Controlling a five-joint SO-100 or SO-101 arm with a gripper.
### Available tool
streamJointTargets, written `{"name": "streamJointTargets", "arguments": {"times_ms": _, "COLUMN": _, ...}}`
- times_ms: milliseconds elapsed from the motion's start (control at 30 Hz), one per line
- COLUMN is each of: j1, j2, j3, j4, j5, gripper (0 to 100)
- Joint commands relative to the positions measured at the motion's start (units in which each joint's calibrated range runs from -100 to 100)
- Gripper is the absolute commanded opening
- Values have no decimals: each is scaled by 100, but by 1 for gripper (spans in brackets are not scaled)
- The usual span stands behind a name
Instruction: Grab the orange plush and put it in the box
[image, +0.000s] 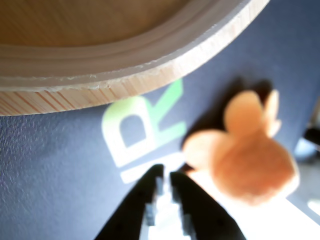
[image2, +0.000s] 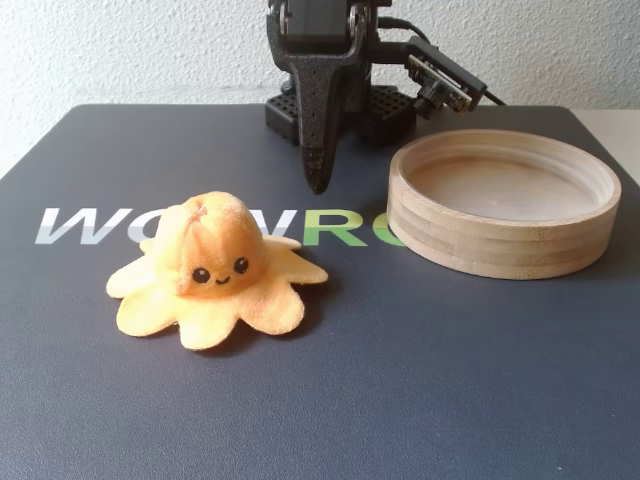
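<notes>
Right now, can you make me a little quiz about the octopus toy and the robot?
1. True or false: the orange plush already lies in the box.
2. In the fixed view, the box sits on which side of the plush: A left, B right?
3. Fill in: the gripper points down with its fingers nearly ____.

Key: 1 false, it lies on the dark mat. 2 B. 3 closed, holding nothing.

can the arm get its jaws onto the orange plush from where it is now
Probably yes. The orange plush sits alone on the dark mat, nothing on or against it, with the box well off to the right in the fixed view. The gripper hangs just behind the plush with its jaws about shut, so they must open first.
</notes>
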Motion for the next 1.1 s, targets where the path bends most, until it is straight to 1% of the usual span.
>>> {"name": "streamJointTargets", "arguments": {"times_ms": 0, "j1": 17, "j2": -44, "j3": 72, "j4": -27, "j5": -13, "gripper": 1}}
{"name": "streamJointTargets", "arguments": {"times_ms": 1067, "j1": -28, "j2": -44, "j3": 72, "j4": -18, "j5": -13, "gripper": 1}}
